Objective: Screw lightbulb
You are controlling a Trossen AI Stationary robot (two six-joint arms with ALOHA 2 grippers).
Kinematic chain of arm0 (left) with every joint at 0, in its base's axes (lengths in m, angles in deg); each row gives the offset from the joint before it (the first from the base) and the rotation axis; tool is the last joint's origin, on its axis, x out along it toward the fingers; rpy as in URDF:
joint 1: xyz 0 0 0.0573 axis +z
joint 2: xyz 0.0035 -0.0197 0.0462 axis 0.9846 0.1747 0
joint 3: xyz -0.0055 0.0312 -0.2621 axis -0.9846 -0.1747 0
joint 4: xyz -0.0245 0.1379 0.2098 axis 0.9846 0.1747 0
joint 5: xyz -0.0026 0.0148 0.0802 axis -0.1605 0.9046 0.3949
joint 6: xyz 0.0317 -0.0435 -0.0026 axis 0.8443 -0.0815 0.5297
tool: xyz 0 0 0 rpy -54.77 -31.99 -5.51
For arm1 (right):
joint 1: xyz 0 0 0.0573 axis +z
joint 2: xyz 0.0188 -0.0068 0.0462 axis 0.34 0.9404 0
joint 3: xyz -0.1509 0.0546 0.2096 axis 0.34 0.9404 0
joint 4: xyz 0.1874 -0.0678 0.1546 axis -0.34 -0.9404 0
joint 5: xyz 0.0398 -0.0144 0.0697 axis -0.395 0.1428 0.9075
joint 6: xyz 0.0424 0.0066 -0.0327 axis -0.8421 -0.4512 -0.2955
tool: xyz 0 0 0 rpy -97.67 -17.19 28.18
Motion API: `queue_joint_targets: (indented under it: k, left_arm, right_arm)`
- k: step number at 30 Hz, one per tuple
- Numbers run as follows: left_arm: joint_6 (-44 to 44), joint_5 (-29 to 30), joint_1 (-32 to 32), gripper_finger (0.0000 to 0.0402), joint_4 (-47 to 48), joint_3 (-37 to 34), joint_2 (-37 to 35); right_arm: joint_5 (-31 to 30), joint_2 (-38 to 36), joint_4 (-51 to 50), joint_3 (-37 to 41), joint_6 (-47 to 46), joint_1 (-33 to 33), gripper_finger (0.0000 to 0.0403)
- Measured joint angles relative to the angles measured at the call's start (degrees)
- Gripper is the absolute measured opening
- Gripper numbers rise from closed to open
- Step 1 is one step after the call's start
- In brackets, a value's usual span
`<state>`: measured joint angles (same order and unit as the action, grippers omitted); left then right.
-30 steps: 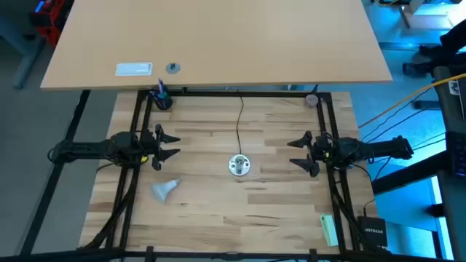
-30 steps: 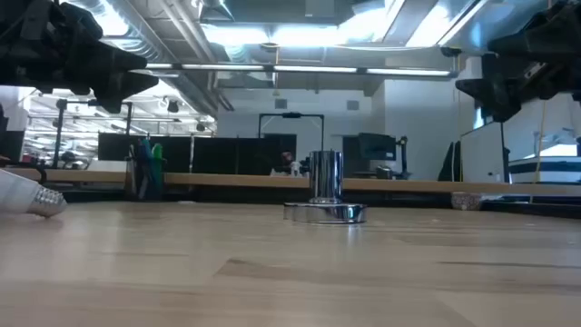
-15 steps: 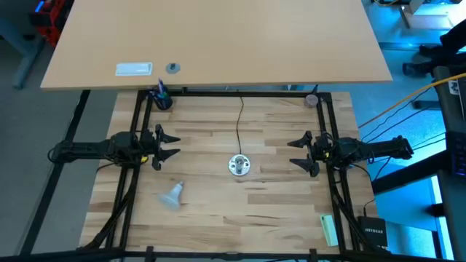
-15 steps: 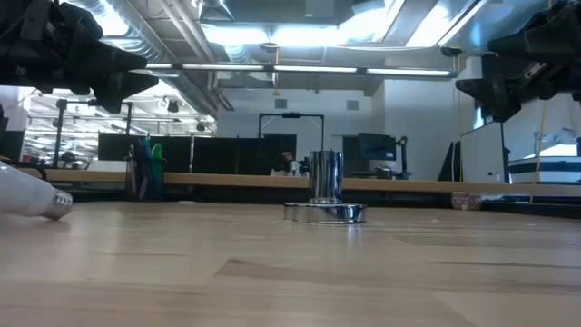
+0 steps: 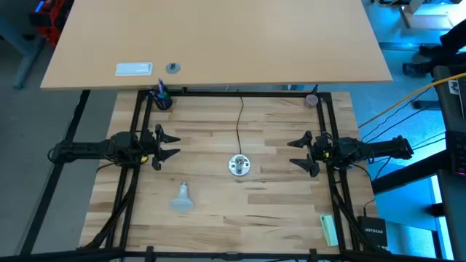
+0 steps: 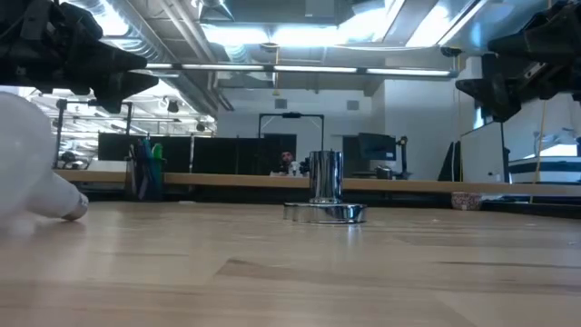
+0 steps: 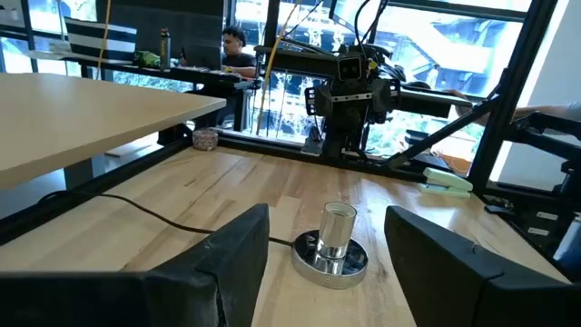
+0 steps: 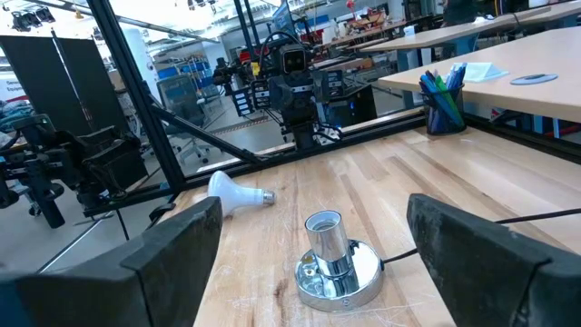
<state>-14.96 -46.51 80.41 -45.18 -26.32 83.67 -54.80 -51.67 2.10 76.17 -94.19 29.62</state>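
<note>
The lightbulb [image 5: 181, 198] has just rolled. A moment ago it lay farther off to the outer side of the table [image 5: 277, 211], with its narrow end pointing another way. Now it lies on its side in front of the left gripper [image 5: 169, 145], a little nearer the middle, with its narrow end pointing back toward that gripper. In the low view it looks much bigger than before, so it has rolled closer to that camera. No gripper is touching it. It may not have stopped rolling, so it is wise to wait before reaching for it.

The left gripper hangs above the table with its fingers apart and nothing between them. The right gripper [image 5: 296, 153] waits on the other side, also wide open and empty. Neither arm has moved.

The socket [image 5: 239, 165] stands upright between the two grippers, with its black cord [image 5: 241, 124] running away from it. Its hole is empty. The bulb is well apart from it, so no screwing has begun.

A cup [image 5: 161, 98] sits at the far corner beyond the left gripper, with pens [image 8: 443, 86] standing in it.
</note>
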Motion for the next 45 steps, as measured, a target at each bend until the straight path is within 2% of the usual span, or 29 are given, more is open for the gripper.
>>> queue_joint_targets:
  k: [22,24,28,41,45]
  left_arm:
    - [0.0,1.3,0.1,0.0210,-0.5,0.0,0.0]
    - [0.0,3.8,0.3,0.0210,-1.7,0.0,0.0]
    - [-0.1,4.6,0.8,0.0210,-6.1,0.0,0.0]
    - [-13.6,5.1,0.8,0.0210,-22.0,0.0,0.0]
    - [-16.7,5.1,0.8,0.0210,-24.1,0.0,0.0]
  right_arm:
    - [0.0,0.0,0.0,0.0,0.0,0.0,0.0353]
    - [0.0,0.0,0.0,0.0,0.0,0.0,0.0353]
    - [0.0,0.0,0.0,0.0,0.0,0.0,0.0353]
    - [0.0,0.0,0.0,0.0,0.0,0.0,0.0353]
    - [0.0,0.0,0.0,0.0,0.0,0.0,0.0353]
